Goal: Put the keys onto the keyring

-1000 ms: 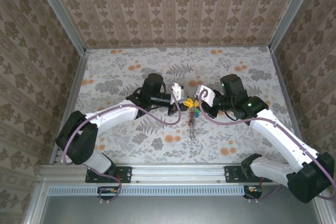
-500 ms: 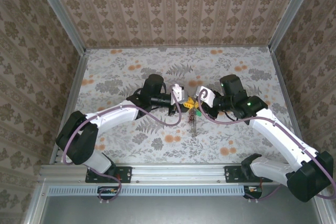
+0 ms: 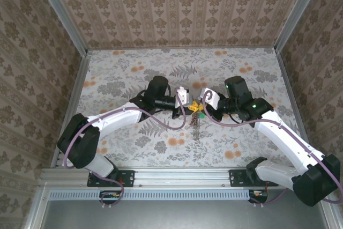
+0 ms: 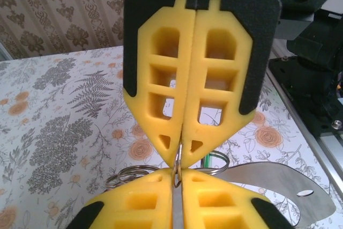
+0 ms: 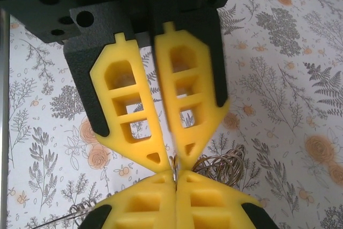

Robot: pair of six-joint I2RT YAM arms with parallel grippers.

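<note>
My left gripper (image 3: 188, 105) and right gripper (image 3: 200, 104) meet tip to tip above the middle of the table. The right is shut on a thin metal ring of the keyring (image 4: 178, 164), and the left is closing on it. In the left wrist view, my left gripper (image 4: 178, 173) closes on the ring from below and the right gripper (image 4: 182, 156) pinches it from above. The right wrist view shows the right gripper (image 5: 175, 175) below and the left gripper (image 5: 172, 159) above, slightly blurred. A green key head sits by the tips. The rest of the bunch (image 3: 194, 127) hangs beneath, with spare ring coils (image 5: 220, 164) beside it.
The floral-patterned table (image 3: 123, 73) is walled with patterned panels at the back and on both sides. An aluminium rail (image 3: 182, 175) runs along the near edge, carrying both arm bases. A flat silver blade (image 4: 278, 183) juts out on the right, close under my left wrist camera.
Both grippers stay nearly where they were, tip to tip. The hanging bunch of keys below them has swung and shifted slightly. The left fingers show motion blur.
</note>
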